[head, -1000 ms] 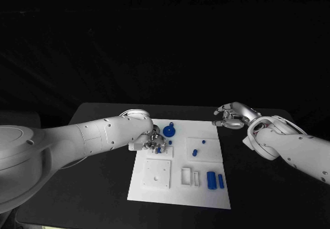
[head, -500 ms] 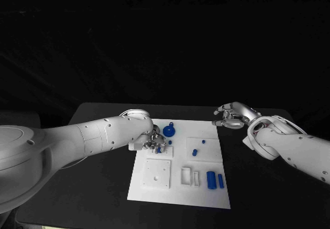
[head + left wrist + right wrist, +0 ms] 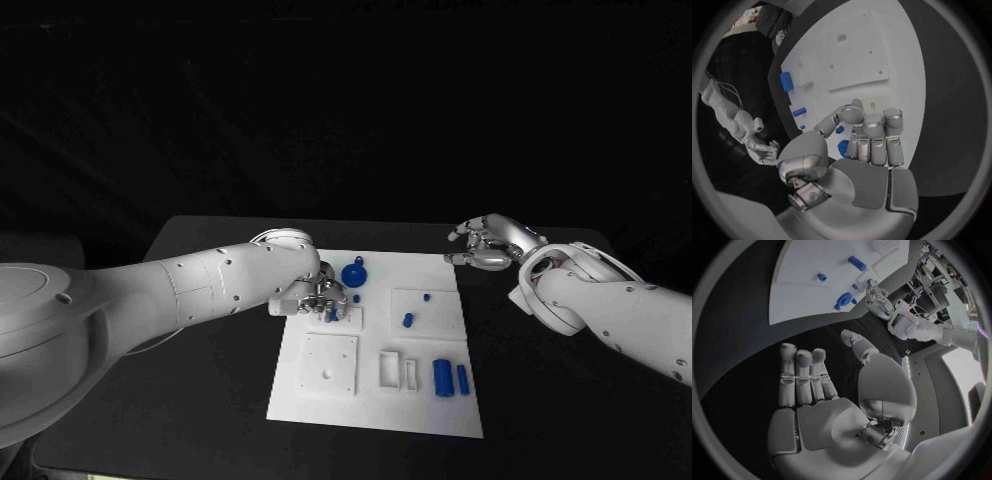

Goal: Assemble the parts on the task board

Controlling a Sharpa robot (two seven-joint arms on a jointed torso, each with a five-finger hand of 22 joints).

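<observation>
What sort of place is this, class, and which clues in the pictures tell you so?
Probably a robotics test lab: a white task board with small blue parts lies on a black table against darkness, and racks of equipment stand behind.

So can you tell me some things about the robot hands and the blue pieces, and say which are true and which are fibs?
1. The left robot hand is over the white task board. True.
2. The right robot hand grips a blue piece. False: it holds nothing and hovers off the board, over the black table.
3. Two blue pieces lie side by side near the board's front. True.
4. The board is red. False: it is white.
</observation>
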